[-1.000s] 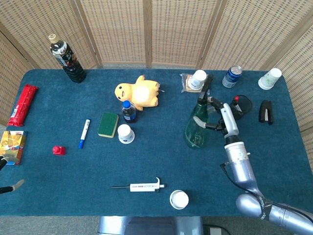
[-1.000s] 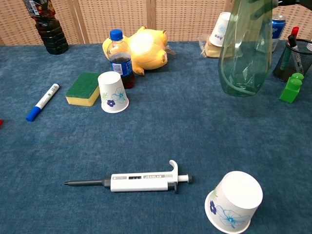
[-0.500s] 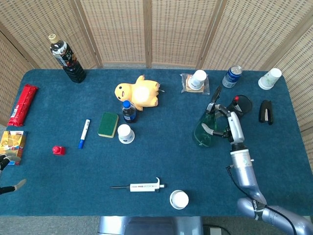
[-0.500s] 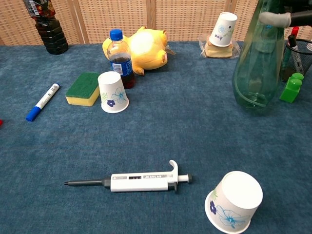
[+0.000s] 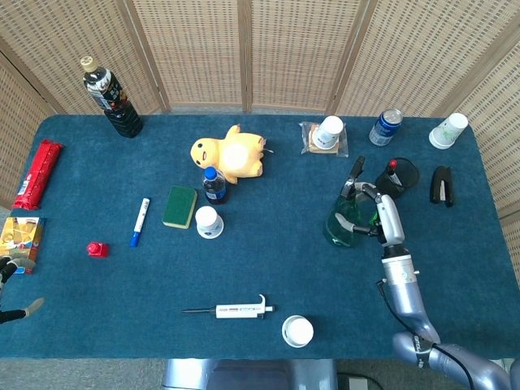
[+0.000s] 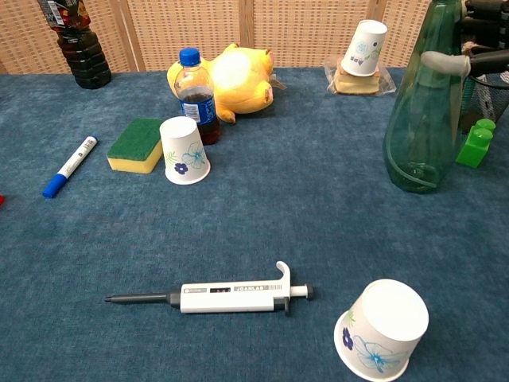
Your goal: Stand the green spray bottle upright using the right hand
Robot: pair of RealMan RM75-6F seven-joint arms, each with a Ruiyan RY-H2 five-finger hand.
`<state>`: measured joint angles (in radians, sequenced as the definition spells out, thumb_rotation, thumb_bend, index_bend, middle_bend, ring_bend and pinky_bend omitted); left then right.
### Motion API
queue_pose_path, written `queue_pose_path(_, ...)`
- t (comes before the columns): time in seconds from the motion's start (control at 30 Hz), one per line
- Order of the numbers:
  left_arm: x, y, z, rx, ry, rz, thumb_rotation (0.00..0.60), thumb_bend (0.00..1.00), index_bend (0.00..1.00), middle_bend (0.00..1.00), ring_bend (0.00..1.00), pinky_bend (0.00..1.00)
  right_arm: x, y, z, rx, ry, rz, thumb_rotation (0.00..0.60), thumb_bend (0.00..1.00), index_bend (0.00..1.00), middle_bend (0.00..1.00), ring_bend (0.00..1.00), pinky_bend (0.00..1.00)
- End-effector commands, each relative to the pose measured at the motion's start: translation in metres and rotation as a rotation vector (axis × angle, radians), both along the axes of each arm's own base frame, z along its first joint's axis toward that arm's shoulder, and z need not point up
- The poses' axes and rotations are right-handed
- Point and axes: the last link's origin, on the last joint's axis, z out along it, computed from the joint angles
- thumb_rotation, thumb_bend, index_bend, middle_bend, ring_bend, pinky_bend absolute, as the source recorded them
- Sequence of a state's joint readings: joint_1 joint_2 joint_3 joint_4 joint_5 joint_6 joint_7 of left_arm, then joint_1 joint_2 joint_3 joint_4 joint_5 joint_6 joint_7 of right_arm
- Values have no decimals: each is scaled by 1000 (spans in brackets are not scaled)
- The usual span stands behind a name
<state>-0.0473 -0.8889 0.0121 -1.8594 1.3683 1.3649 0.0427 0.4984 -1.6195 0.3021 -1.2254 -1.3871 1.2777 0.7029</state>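
The green spray bottle is a translucent green bottle with a dark trigger head. It stands upright with its base on the blue table cloth, right of centre. My right hand grips it around the neck from the right side. In the chest view the spray bottle rises at the right edge, with the right hand's fingers wrapped across its upper part. Only the fingertips of my left hand show at the far left edge, spread apart and holding nothing.
A black mesh pen cup and a green block stand just right of the bottle. A paper cup on a wrapped snack and a can lie behind. A pipette and paper cup lie near the front.
The bottle was tilted and held off the cloth. My right hand has swung it upright, moved it rightward and set its base down on the table.
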Motion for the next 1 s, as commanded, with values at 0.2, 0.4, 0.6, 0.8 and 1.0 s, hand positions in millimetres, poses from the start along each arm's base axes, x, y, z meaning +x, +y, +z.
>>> queue_pose_path(0.2, 1, 0, -1, -3, -2, -7, 529, 240, 314, 263, 217, 347, -6, 5, 0, 29, 32, -1, 600, 305, 473, 470, 228, 353)
queue_pose_path(0.4, 2, 0, -1, -4, -2, -10, 526, 241, 315, 263, 216, 299, -8, 7, 2, 43, 40, -6, 600, 292, 422, 434, 196, 295)
queue_pose_path(0.6, 3, -1, 0, -3, 1, -13, 527, 240, 315, 263, 215, 302, -10, 9, 4, 57, 44, -5, 600, 290, 362, 386, 162, 254)
queue_pose_path(0.8, 3, -1, -1, -5, -1, -14, 525, 241, 315, 263, 215, 319, -12, 9, 7, 58, 45, -1, 600, 290, 287, 331, 116, 220)
queue_pose_path(1.0, 3, -1, -1, -7, -1, -16, 526, 242, 315, 262, 214, 283, -10, 9, 11, 56, 41, 14, 600, 289, 239, 305, 96, 189)
